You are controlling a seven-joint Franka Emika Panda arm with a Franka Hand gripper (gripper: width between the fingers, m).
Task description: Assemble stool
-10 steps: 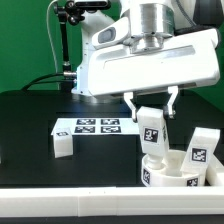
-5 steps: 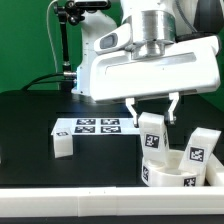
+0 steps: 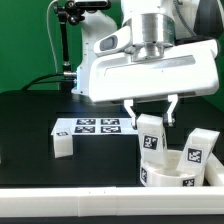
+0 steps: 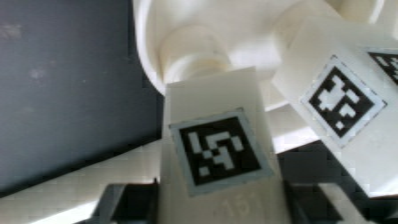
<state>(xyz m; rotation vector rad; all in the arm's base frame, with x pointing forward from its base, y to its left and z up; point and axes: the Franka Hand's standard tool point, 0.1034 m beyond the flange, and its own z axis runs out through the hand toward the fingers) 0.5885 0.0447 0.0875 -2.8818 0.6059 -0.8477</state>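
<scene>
The white round seat disc (image 3: 168, 176) lies at the exterior view's lower right. A tagged white leg block (image 3: 151, 136) stands upright on it. My gripper (image 3: 150, 118) hangs over this leg with its jaws closed on the leg's top. A second leg block (image 3: 200, 148) stands at the seat's right side. A third leg block (image 3: 62, 146) lies on the table to the left. In the wrist view the leg (image 4: 221, 150) rises between my fingers (image 4: 128, 202), with the second leg's tag (image 4: 347, 95) and the seat (image 4: 187, 50) behind it.
The marker board (image 3: 91, 127) lies flat on the black table, left of the seat. A long white edge rail (image 3: 90, 203) runs along the table's front. A camera stand with cables (image 3: 66, 45) stands at the back left.
The hand has shifted slightly lower in the exterior view. The jaws stay closed on the upright leg, which stays on the seat.
</scene>
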